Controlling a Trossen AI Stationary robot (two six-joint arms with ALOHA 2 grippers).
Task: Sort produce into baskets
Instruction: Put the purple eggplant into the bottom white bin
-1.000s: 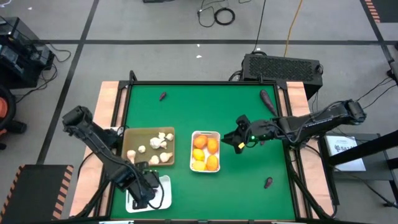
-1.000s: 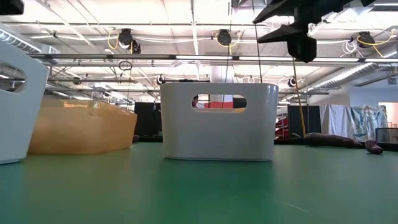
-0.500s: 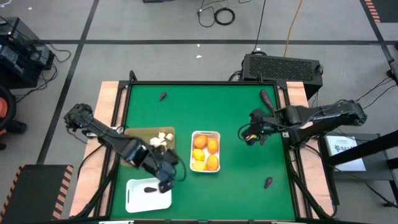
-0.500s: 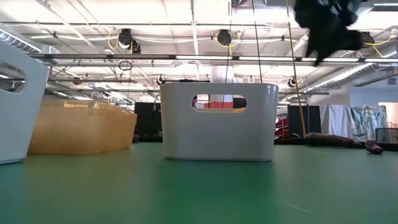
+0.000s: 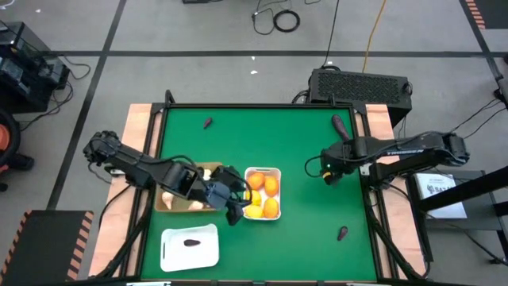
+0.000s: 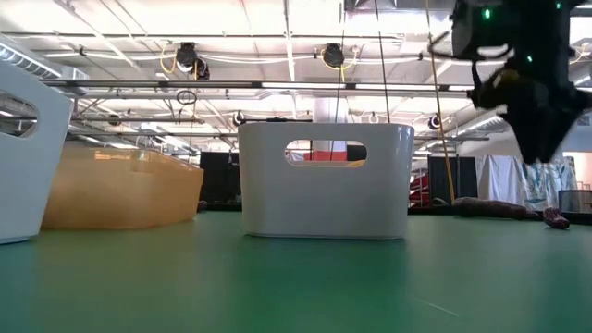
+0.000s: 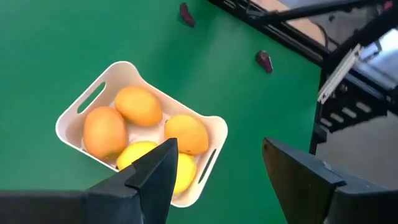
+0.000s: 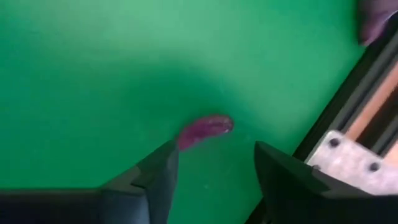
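Observation:
My left gripper (image 5: 235,205) is open and empty, above the near left corner of the white basket (image 5: 274,171) that holds several orange and yellow fruits (image 7: 140,106). The tan basket (image 5: 208,168) with whitish bulbs is partly hidden under the left arm. A second white basket (image 5: 171,253) near the front edge holds one dark purple vegetable (image 5: 190,243). My right gripper (image 5: 325,171) is open and empty, above the green table right of the fruit basket. A purple vegetable (image 8: 205,130) lies on the table beyond its fingers.
Loose purple vegetables lie on the green table at the far left (image 5: 208,123), far right (image 5: 341,127) and near right (image 5: 343,233). The table's raised frame (image 5: 371,159) runs along the right edge. In the low view the right gripper (image 6: 527,92) hangs a little way above the table.
My left gripper has gone from over the near white basket toward the table's far and right side, to the fruit basket's near left corner. The purple vegetable now shows lying in that near basket. My right gripper has gone toward the table's right edge and turned.

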